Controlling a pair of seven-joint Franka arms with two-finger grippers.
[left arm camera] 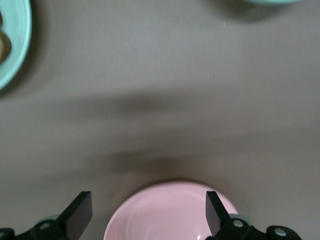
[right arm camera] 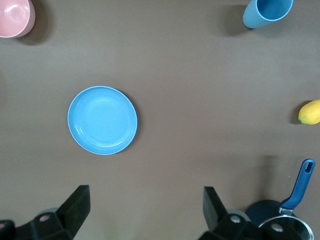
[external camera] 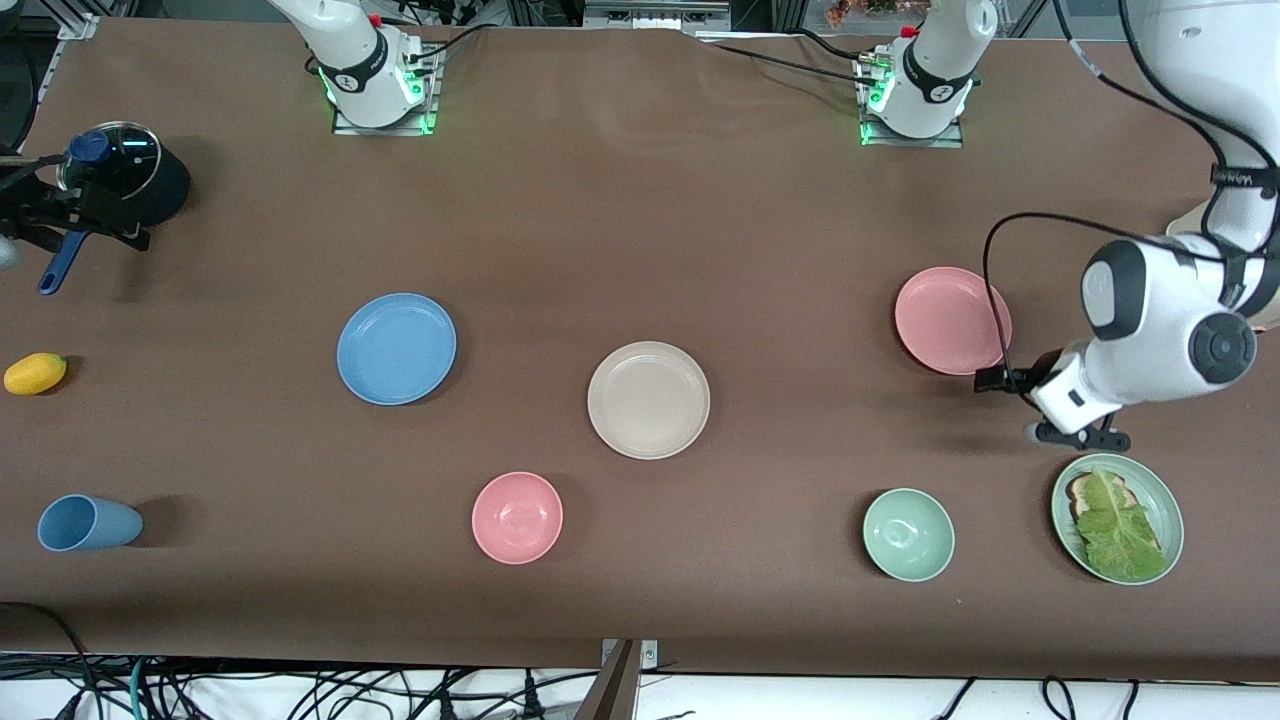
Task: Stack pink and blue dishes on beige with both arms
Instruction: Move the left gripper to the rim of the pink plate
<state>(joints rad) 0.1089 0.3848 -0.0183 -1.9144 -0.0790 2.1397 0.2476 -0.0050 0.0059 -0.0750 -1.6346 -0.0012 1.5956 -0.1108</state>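
the beige plate [external camera: 648,399] lies mid-bench. the blue plate [external camera: 396,348] sits toward the right arm's end, the pink plate [external camera: 951,320] toward the left arm's end, all 3 well apart. the left claw [left arm camera: 149,214] hangs over the pink plate's edge, fingers apart and empty. the right claw [right arm camera: 146,207] hangs high near a lidded pot [external camera: 125,180], fingers apart, empty.

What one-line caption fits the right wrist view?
Open right gripper high over the table, the blue plate lying untouched below it.
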